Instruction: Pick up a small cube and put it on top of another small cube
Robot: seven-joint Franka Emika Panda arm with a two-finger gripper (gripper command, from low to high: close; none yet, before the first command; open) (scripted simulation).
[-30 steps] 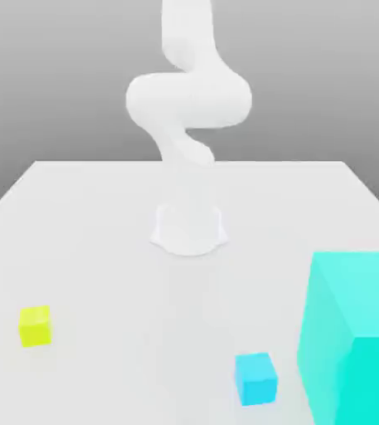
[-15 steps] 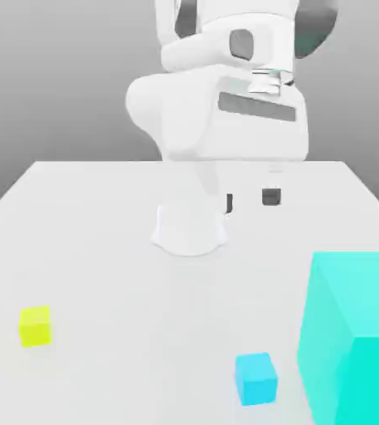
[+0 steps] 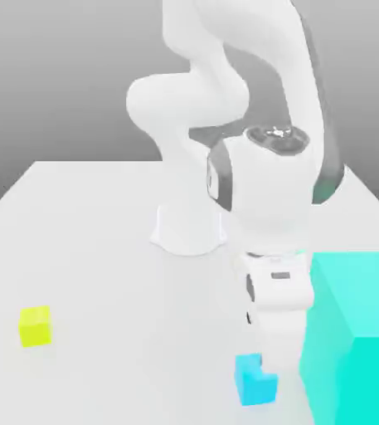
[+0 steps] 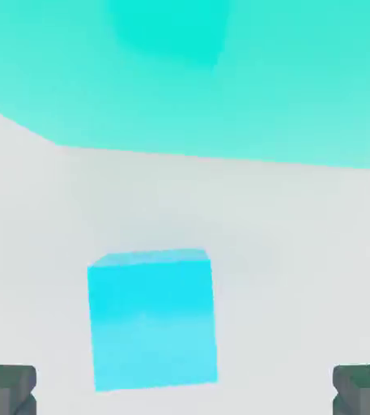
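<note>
The small sky-blue cube (image 3: 253, 382) rests on the white table (image 3: 101, 249) near its front edge; in the hand view this cube (image 4: 151, 320) lies between my two fingertips (image 4: 6, 389), closer to one of them. My gripper (image 3: 269, 365) hangs just above and behind it, open, with nothing held. The yellow-green small cube (image 3: 35, 325) sits far off at the exterior view's left, apart from everything.
A huge turquoise cube (image 3: 358, 332) stands right beside the gripper at the exterior view's right, and fills the far side of the hand view as the turquoise cube (image 4: 188, 73). The arm's round base (image 3: 189, 228) stands at the table's middle.
The arm has swung down from high above the table's back, and the gripper now sits low over the sky-blue cube. Both small cubes stay where they were.
</note>
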